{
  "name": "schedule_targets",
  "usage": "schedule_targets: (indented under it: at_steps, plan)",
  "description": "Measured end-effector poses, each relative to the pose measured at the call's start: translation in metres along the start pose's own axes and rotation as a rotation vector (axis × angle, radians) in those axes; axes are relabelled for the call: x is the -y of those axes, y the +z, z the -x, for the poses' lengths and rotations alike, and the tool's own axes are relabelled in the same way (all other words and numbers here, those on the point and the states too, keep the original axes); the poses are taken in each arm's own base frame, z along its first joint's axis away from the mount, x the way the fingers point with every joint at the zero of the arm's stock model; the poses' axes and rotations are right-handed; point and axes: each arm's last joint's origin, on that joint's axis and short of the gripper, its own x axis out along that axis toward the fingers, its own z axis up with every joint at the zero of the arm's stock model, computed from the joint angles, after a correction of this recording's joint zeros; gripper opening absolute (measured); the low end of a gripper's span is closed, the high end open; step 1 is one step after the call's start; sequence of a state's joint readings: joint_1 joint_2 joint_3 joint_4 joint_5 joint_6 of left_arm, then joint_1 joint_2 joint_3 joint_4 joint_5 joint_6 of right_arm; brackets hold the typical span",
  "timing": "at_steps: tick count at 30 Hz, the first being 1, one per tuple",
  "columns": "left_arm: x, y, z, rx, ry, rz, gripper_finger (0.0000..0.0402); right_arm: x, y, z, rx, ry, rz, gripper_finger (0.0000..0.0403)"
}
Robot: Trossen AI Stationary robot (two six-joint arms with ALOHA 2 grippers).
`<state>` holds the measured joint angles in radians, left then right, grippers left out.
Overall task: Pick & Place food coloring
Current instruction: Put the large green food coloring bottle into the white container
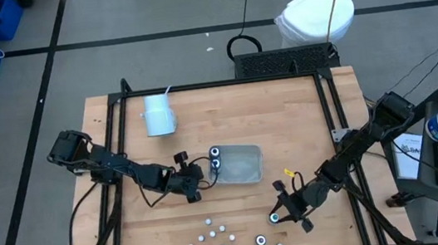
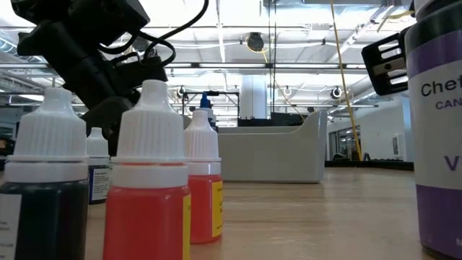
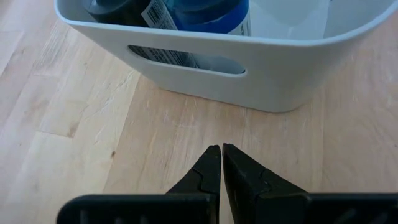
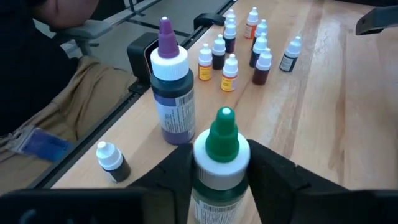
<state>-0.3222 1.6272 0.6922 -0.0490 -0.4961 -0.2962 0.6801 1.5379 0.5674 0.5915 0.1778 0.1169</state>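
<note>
My right gripper (image 1: pixel 284 211) is near the table's near right. It is shut on a dark-bodied food coloring bottle with a white collar and green tip (image 4: pixel 221 152). A second big bottle, purple-tipped (image 4: pixel 170 93), stands just beside it on the table. Several small white-capped bottles (image 4: pixel 242 50) stand in a cluster (image 1: pixel 213 237) toward the near edge. Two more big bottles (image 1: pixel 215 157) stand in the left end of the grey tray (image 1: pixel 239 164). My left gripper (image 3: pixel 222 154) is shut, hovering just short of the tray's slotted end wall (image 3: pixel 186 59). My right gripper pinches the green-tipped bottle between its two fingers (image 4: pixel 273 171), at the white collar and upper body (image 4: pixel 219 177) just under the cap. The bottle stands upright in the hold. The gripper hides its base, so lifted or standing cannot be told.
A white cup (image 1: pixel 158 115) lies on its side at the far left of the table. One small bottle (image 4: pixel 112 162) stands alone near the table's near edge. The black frame rail (image 1: pixel 346 136) runs along the right side. Bare wood lies between the tray and the bottle cluster.
</note>
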Motion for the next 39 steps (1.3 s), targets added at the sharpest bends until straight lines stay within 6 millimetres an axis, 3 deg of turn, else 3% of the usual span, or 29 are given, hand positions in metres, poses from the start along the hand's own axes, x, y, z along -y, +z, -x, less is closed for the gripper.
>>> schedule_targets:
  at_steps: [9,20,33,39]
  plan:
    - [0.0,0.0,0.0,0.0,0.0,-0.001,0.0026,0.007,0.006,0.001,0.038,-0.021,-0.012,0.0109]
    - [0.0,0.0,0.0,0.001,0.0,-0.003,0.0026,0.017,0.043,0.039,0.183,-0.041,0.009,0.0109]
    - [0.0,0.0,0.0,0.001,0.0,0.013,0.0026,0.05,0.102,0.049,0.124,-0.179,0.108,0.0109]
    - [0.0,0.0,0.0,0.001,-0.002,0.03,0.0026,0.078,0.119,0.049,0.175,-0.277,0.056,0.0109]
